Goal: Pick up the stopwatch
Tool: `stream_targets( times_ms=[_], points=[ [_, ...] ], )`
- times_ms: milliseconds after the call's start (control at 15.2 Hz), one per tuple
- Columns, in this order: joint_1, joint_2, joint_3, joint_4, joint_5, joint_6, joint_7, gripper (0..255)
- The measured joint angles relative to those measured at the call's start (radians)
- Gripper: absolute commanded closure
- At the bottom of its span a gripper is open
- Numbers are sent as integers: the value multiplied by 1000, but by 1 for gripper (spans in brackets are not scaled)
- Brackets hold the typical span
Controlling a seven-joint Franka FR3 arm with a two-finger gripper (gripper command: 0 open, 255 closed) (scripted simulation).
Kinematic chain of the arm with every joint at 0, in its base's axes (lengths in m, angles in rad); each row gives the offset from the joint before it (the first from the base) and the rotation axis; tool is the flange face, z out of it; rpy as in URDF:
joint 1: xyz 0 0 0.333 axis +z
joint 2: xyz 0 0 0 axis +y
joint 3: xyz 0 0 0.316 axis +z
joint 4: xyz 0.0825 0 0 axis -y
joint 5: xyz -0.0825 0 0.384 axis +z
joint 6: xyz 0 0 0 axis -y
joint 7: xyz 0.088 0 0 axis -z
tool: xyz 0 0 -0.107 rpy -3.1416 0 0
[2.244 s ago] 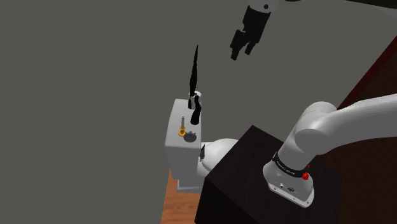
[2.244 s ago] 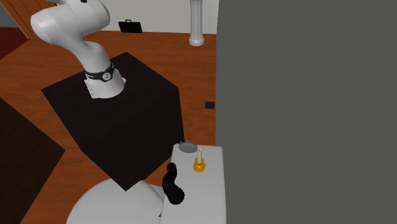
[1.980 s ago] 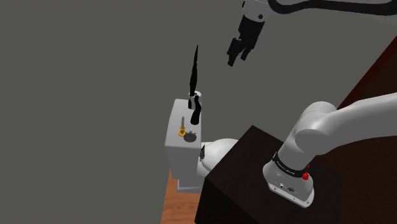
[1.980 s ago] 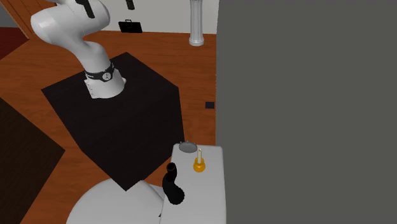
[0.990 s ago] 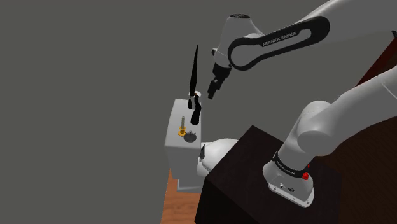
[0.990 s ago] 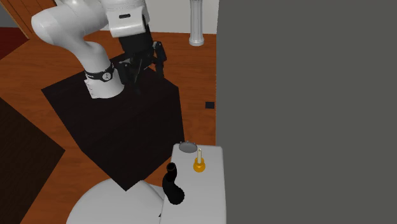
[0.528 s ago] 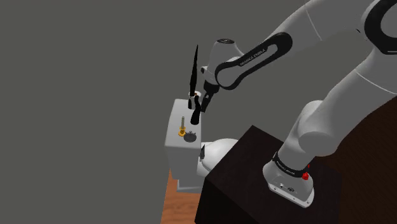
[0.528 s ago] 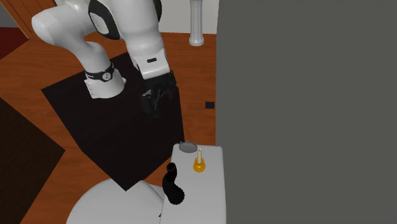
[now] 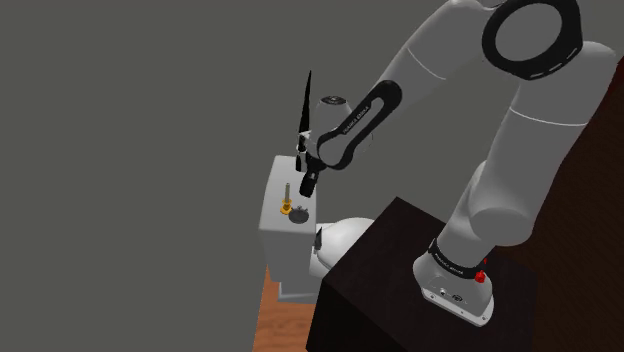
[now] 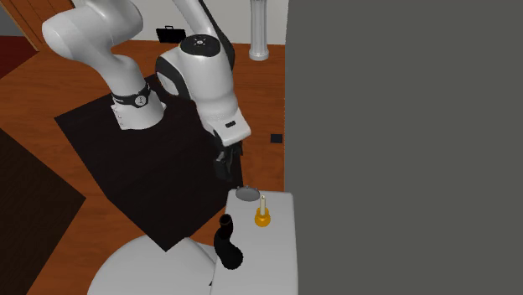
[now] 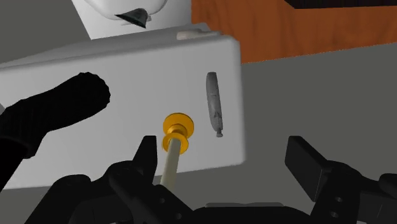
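Note:
The stopwatch [image 10: 247, 194] is a small grey disc lying at one end of a white toilet tank lid [image 10: 282, 251]. In the shoulder view the stopwatch [image 9: 297, 214] sits near the lid's near edge. My black gripper [image 10: 225, 164] hangs just above and beside that end of the lid, apart from the stopwatch. In the wrist view the gripper [image 11: 226, 162] is open, its fingers [image 11: 145, 156] wide apart, and the stopwatch [image 11: 214, 104] lies edge-on ahead between them. Nothing is held.
A gold candle holder [image 10: 262, 217] with a pale candle stands beside the stopwatch, close to one finger in the wrist view. A tall black vase [image 10: 228, 244] stands further along the lid. The grey wall [image 10: 402, 142] backs the tank. The toilet bowl [image 10: 151, 268] lies below.
The arm has swung down from high above. The gripper has dropped toward the tank lid and now hovers by the stopwatch's end. The things on the lid have not moved.

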Motion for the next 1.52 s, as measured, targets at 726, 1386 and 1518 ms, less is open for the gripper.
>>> stream_targets(
  times_ms=[726, 1386, 1518],
  points=[
    [-40, 354, 69, 140, 42, 197, -160, 0],
    [-47, 427, 75, 164, 44, 247, -165, 255],
    [-47, 427, 74, 164, 44, 247, -165, 255]
  ],
)
